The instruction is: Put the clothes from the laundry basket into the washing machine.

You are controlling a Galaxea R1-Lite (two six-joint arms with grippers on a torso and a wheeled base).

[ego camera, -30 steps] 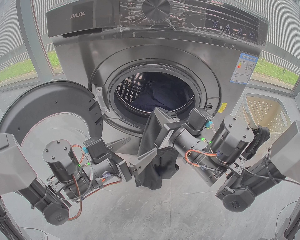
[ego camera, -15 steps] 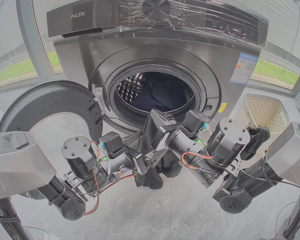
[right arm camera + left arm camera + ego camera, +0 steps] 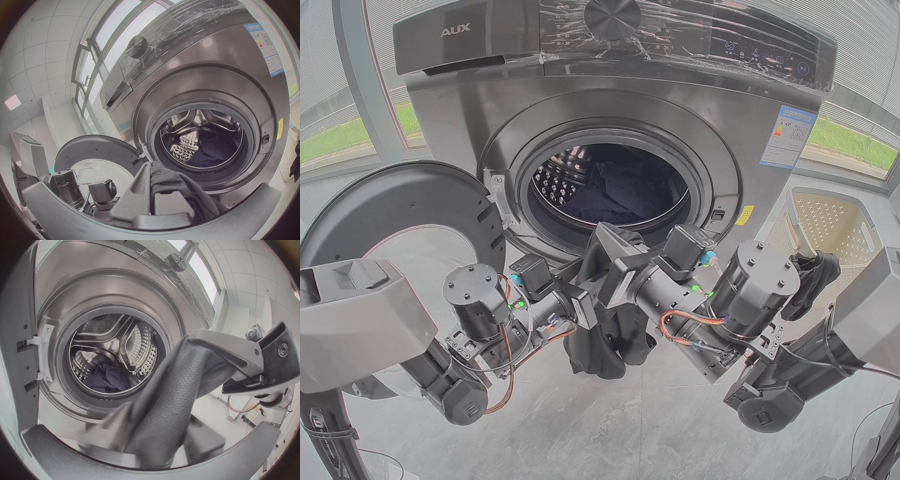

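Note:
A dark grey garment hangs in front of the washing machine, just below the open drum. My right gripper is shut on its top edge, at the lower rim of the opening; the right wrist view shows the same grip on the garment. My left gripper is at the garment's middle, open, with the cloth hanging between its blurred fingers. Dark blue clothes lie inside the drum. The beige laundry basket stands at the right.
The round machine door is swung open to the left, close behind my left arm. A black garment hangs by the basket's near rim, beside my right arm. Grey tiled floor lies below the arms.
My left arm has swung right and down, bringing its wide-open gripper onto the hanging garment. My right gripper has shifted slightly left with the garment.

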